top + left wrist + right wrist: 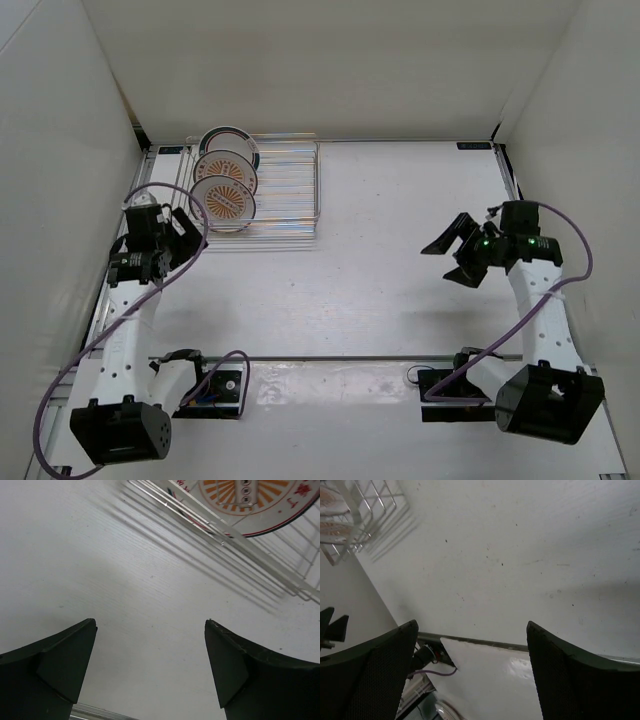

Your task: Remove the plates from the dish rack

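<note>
The three plates (224,199) stand on edge in a row down the left end of the dish rack (290,190) — two white with orange sunbursts, the farthest with a dark rim band. My left gripper (182,233) hangs just off the rack's near-left corner, jaws wide and empty. My right gripper (457,254), also spread wide, sits well off to the rack's right — so the left is nearer.

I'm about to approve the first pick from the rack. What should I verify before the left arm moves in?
1. left gripper open and empty: ok.
2. Three plates standing in the dish rack: ok.
3. Nothing between the left gripper and the nearest plate: no, the rack's rail is in between.
4. right gripper open, well away from the rack: ok.
5. How firmly the tines hold the plates: cannot tell.
</note>
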You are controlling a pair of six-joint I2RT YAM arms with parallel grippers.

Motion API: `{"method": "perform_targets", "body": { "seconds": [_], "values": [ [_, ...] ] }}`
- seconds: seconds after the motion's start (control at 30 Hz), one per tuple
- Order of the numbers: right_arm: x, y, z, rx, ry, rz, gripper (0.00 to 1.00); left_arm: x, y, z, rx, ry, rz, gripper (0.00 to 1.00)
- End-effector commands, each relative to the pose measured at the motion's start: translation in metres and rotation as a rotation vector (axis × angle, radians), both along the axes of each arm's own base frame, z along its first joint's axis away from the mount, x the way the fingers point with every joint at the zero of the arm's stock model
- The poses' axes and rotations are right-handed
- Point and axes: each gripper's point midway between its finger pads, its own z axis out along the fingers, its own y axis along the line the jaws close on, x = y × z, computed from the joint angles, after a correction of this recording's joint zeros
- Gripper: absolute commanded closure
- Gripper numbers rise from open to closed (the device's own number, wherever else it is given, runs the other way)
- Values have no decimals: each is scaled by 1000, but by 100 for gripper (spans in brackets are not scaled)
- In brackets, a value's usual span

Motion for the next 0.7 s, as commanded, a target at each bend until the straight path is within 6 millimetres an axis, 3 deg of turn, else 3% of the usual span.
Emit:
{"method": "perform_targets", "body": {
  "seconds": [0.0,0.03,0.07,0.13,0.17,0.23,0.27,0.3,0.33,0.37,0.4,0.47,0.5,0.53,0.57,0.6,0.63,0.67],
  "values": [
    [23,-13,42,-48,-65,-93,10,-16,-14,37,-96,-25,4,0],
    [21,-23,47,-100,-37,-141,10,-18,-18,51,-119,-50,3,0],
    [24,-37,42,-168,-11,-197,10,-33,-22,46,-177,4,60,0],
    [26,-53,41,-209,67,-338,10,-46,-32,59,-238,-17,62,0],
    [28,-53,40,-203,76,-342,10,-56,-39,62,-261,-13,44,0],
    [44,-39,61,-152,-42,-205,10,-66,-53,74,-296,-54,-47,0],
    [71,-33,81,-111,-194,-164,10,-76,-58,81,-308,-79,-73,0],
    [72,-7,94,14,-231,-80,10,-86,-60,86,-305,-91,-82,0],
    [77,4,104,41,-274,-45,10,-95,-60,88,-292,-108,-95,0],
    [95,11,120,62,-373,-21,10,-98,-61,92,-278,-123,-114,0],
    [94,35,122,97,-366,53,10,-106,-59,89,-245,-109,-135,0],
    [114,55,136,81,-415,131,10,-125,-46,92,-183,-92,-71,0],
    [110,76,136,51,-436,237,10,-144,-43,80,-191,-9,-24,0],
    [107,95,134,24,-430,298,11,-148,-39,80,-174,-2,2,0],
    [128,111,147,-10,-490,366,13,-152,-37,87,-162,-19,7,0],
    [122,136,148,-14,-499,441,13,-157,-38,87,-160,-14,-2,0],
    [130,146,162,-44,-549,447,13,-160,-39,88,-160,-13,-16,0],
    [141,176,150,-64,-555,529,13,-160,-40,91,-158,-22,-24,0]
  ]
}}
